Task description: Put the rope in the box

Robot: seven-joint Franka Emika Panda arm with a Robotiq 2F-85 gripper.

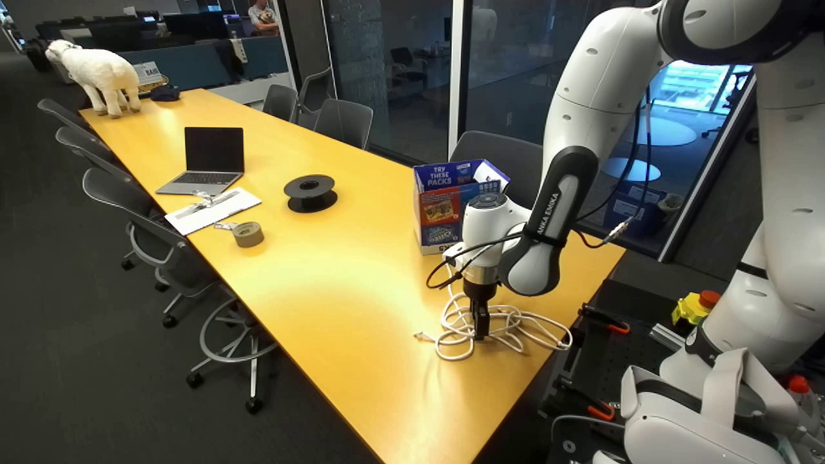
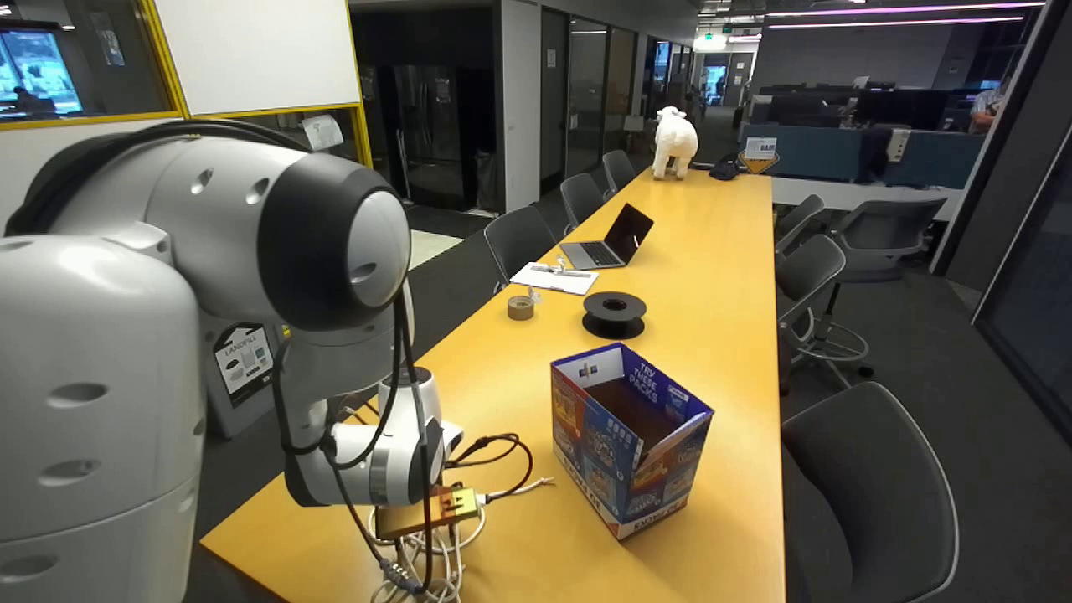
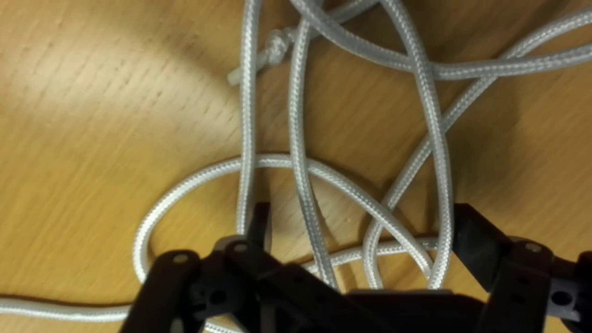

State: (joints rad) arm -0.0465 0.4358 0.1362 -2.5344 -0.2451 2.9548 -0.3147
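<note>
The rope (image 1: 538, 317) is a white cord lying in loose, crossing loops on the table near the robot. In an exterior view it is partly hidden behind the arm's cables (image 2: 435, 548). My gripper (image 1: 480, 332) points down into the heap. In the wrist view the gripper (image 3: 360, 217) is open, and several strands of the rope (image 3: 296, 120) pass between its fingers. One strand runs close along the right finger; I cannot tell if they touch. The box (image 1: 441, 212) is blue with red printing and open at the top (image 2: 599, 456). It stands upright beyond the rope, away from the gripper.
A black spool (image 1: 310, 193), a tape roll (image 1: 248, 234), a white clipboard (image 1: 216, 209) and a grey laptop (image 1: 214, 151) stand farther along the table (image 1: 361, 258). Chairs (image 2: 871, 486) line its sides. Loose cables (image 2: 507, 440) hang around the wrist.
</note>
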